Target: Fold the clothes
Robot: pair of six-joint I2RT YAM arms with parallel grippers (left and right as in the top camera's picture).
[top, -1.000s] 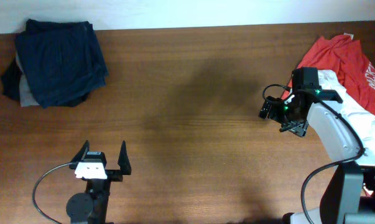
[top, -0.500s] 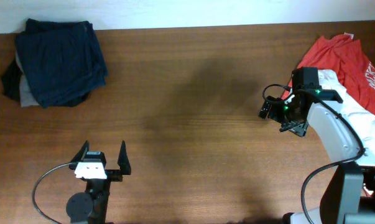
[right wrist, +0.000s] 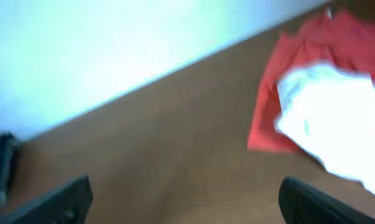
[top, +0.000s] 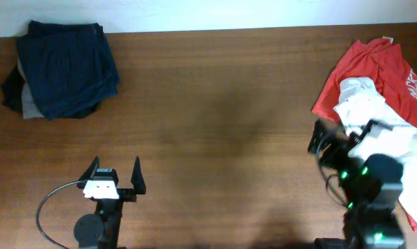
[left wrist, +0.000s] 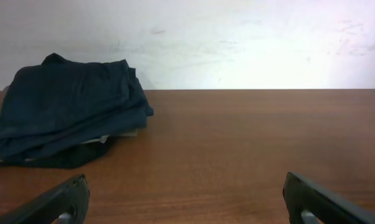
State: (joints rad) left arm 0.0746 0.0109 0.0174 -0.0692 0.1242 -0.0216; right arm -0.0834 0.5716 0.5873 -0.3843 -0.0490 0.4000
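A pile of unfolded clothes lies at the far right: a red shirt (top: 374, 66) with a white garment (top: 374, 117) on top. Both show blurred in the right wrist view, the red shirt (right wrist: 280, 99) and the white garment (right wrist: 330, 118). A folded stack of dark navy clothes (top: 63, 69) sits at the back left, and also shows in the left wrist view (left wrist: 63, 115). My right gripper (top: 326, 146) is open and empty, just left of the pile's front part; its fingers (right wrist: 187, 199) are wide apart. My left gripper (top: 115, 176) is open and empty near the front left (left wrist: 187, 205).
The brown wooden table (top: 215, 104) ends at a white wall (left wrist: 237, 43) at the back. A black cable (top: 45, 207) loops beside the left arm's base. The right arm's base stands at the front right corner.
My right arm has drawn back from the pile's left edge toward the table's front, uncovering the white garment. The left arm and both clothes piles have not moved.
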